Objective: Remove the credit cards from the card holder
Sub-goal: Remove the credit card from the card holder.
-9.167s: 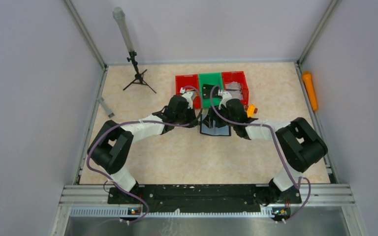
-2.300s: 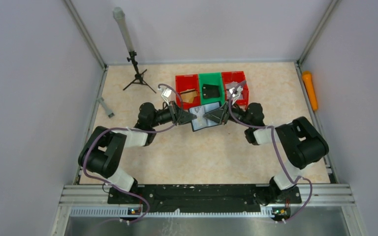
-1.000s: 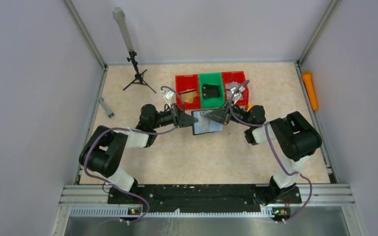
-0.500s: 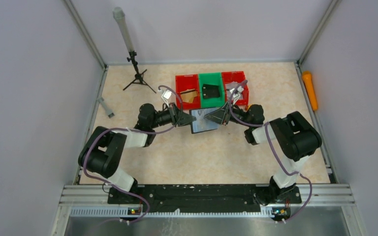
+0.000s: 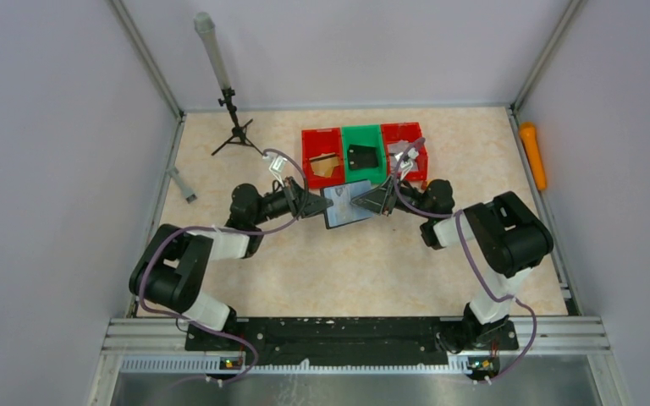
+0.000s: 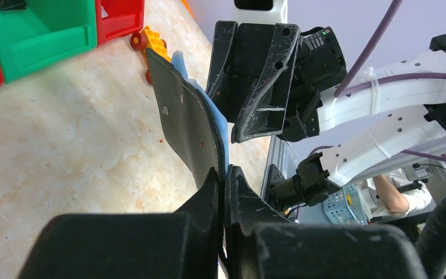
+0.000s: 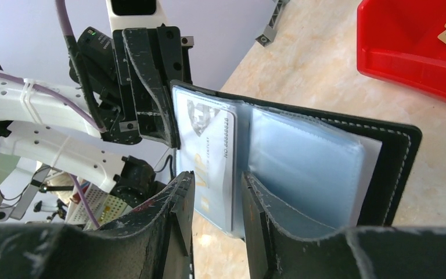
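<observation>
The card holder (image 5: 347, 206) is held open above the table in front of the bins, a black cover (image 6: 187, 122) with pale blue sleeves (image 7: 308, 168). My left gripper (image 6: 225, 174) is shut on its left edge, also seen from the right wrist (image 7: 151, 99). A pale credit card (image 7: 212, 148) marked VIP sits in the left sleeve. My right gripper (image 7: 218, 181) is open, its fingers (image 7: 183, 192) standing either side of that sleeve's lower edge without gripping it. Seen from above, the right gripper (image 5: 374, 200) is at the holder's right side.
Behind the holder stand three bins. The left red bin (image 5: 308, 157) has a tan card, the green bin (image 5: 377, 166) a small black case (image 5: 361, 156), and the right red bin (image 5: 421, 150) pale cards. A yellow wheeled toy (image 6: 154, 45), a tripod (image 5: 235, 127) and an orange tube (image 5: 532, 155) lie further off.
My right gripper has closed partway at the sleeves. The left arm has drawn the card holder slightly to the left.
</observation>
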`<state>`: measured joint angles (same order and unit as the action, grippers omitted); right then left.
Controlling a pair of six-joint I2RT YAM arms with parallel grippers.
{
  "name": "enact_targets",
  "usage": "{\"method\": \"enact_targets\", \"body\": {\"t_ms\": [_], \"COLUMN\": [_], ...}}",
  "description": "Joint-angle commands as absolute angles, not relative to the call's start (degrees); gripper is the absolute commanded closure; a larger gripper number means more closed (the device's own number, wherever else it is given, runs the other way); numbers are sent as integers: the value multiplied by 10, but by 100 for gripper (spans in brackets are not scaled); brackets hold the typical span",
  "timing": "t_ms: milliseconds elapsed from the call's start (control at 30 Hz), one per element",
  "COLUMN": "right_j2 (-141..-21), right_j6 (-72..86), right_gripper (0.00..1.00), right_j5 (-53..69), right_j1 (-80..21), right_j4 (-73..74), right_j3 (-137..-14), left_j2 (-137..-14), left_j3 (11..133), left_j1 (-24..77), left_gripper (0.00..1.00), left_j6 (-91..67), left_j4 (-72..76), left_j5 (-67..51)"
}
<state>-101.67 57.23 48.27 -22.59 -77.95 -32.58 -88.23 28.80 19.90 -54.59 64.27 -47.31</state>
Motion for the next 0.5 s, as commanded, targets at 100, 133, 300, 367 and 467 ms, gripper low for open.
{"method": "enact_targets", "body": {"t_ms": [100, 133, 300, 367, 467], "right_j2": [-1026, -1030, -1046, -1045, -1043], "right_j6": [587, 593, 610, 611, 612], "right_gripper": [63, 63, 64, 65, 67], "right_j5": [496, 499, 514, 518, 524], "right_j1": [-223, -224, -234, -238, -242], "right_j4": [-836, -844, -863, -870, -877], "right_j3": [-334, -335, -347, -348, -350], "left_j2": [-848, -848, -855, -860, -866], "left_j3": [276, 275, 278, 279, 282], "left_j1": [192, 192, 192, 192, 192], "left_gripper": [100, 100, 100, 100, 100], "left_j6": [-554, -556, -567, -571, -573], "left_j4": [711, 715, 732, 738, 739], "left_j5": [-469, -469, -479, -483, -485]}}
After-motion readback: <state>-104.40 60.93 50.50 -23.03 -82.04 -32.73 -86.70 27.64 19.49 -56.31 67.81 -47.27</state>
